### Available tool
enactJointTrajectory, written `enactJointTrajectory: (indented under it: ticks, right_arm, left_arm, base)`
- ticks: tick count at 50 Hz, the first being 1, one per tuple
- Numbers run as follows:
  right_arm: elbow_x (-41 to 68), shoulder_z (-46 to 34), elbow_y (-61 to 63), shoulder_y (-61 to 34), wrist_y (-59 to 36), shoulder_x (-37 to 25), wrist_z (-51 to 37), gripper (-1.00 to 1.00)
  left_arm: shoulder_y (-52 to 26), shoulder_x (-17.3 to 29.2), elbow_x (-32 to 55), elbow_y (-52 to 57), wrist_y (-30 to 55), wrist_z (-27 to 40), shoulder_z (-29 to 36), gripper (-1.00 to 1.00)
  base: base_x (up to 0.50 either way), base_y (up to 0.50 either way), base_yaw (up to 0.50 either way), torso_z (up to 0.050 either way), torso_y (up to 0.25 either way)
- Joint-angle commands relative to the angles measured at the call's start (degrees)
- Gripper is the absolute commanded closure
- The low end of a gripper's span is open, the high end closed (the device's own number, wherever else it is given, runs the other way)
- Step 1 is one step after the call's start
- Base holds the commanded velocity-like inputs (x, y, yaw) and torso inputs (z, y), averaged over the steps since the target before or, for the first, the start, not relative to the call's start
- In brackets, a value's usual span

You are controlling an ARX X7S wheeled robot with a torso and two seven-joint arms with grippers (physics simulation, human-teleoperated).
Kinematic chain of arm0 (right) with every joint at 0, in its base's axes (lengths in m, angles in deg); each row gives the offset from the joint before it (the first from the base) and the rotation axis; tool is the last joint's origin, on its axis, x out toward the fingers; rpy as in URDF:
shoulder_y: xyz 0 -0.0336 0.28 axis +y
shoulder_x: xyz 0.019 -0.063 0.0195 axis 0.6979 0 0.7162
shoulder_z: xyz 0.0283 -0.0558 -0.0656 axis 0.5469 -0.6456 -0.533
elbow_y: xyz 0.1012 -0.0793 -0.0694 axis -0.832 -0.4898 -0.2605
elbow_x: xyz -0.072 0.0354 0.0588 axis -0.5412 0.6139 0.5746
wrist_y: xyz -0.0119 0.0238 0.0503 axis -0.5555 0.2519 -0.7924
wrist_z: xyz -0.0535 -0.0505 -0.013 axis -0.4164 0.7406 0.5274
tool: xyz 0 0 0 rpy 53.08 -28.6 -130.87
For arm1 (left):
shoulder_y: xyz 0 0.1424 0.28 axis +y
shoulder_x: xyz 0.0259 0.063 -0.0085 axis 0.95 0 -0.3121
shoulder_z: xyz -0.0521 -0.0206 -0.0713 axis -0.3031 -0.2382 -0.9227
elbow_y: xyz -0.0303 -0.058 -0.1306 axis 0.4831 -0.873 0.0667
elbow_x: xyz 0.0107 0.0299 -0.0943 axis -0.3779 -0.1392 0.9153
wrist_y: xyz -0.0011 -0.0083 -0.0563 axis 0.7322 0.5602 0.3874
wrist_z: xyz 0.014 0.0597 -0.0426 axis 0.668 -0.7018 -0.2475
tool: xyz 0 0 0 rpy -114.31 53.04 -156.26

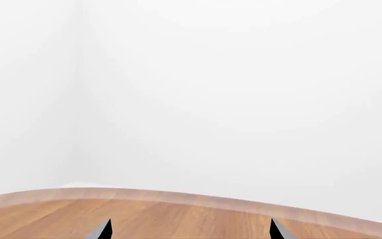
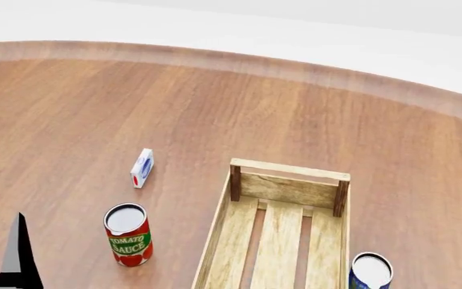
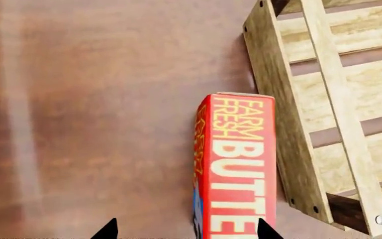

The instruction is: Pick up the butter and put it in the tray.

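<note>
The butter [image 3: 238, 164], a red carton with yellow and white lettering, lies on the wooden table right beside the short end of the tray [image 3: 278, 104], in the right wrist view only. My right gripper [image 3: 186, 231] is open above it, and the carton's near end sits between the fingertips, close to one of them. The pale slatted tray also shows in the head view [image 2: 291, 170], where the butter is out of view. My left gripper [image 1: 191, 230] is open and empty at the near left of the table, pointing toward the far edge. One of its fingers [image 2: 18, 253] shows at the head view's lower left.
A tomato sauce can [image 2: 128, 236] stands left of the tray. A small white box [image 2: 142, 168] with red and blue marks stands behind it. A blue can [image 2: 372, 271] stands at the tray's right side. The table's rounded far edge [image 2: 239, 60] meets a white wall.
</note>
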Motion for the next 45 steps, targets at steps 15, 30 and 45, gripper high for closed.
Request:
enactJointTrajectory:
  ticks: [15, 30, 45]
  right_arm:
    - [1.8, 1.0, 0.9, -0.6, 0.8, -3.1, -0.8, -1.00]
    - [-1.3, 0.1, -2.2, -1.9, 0.3, -0.4, 1.1, -1.00]
    - [-5.5, -2.1, -4.6, 0.4, 3.1, 0.0, 1.9, -1.00]
  left_arm:
    - [0.0, 0.3, -0.3, 0.0, -0.2, 0.5, 0.8, -1.00]
    - [0.0, 0.5, -0.3, -0.6, -0.7, 0.6, 0.9, -1.00]
    - [-0.1, 0.7, -0.2, -0.6, -0.6, 0.9, 1.0, -1.00]
  base:
    - [0.00, 0.00, 0.00, 0.000, 0.000]
    - [0.00, 0.00, 0.00, 0.000, 0.000]
    - [0.00, 0.00, 0.00, 0.000, 0.000]
